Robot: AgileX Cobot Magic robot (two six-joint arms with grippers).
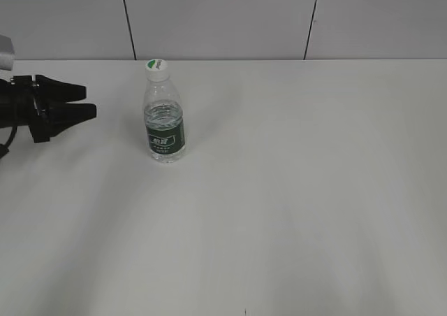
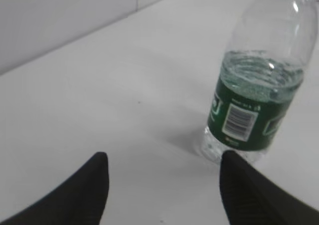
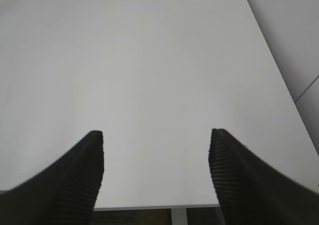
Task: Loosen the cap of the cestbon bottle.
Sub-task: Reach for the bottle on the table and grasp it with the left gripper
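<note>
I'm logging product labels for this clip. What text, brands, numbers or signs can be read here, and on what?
Nothing can be read for certain.
Cestbon bottle, green label: white lettering, too small to read in the exterior view.
Same label, left wrist view: a barcode and blurred white marks, no legible digits.
Cap: a green mark, any text too tiny.
No other writing or signs.
</note>
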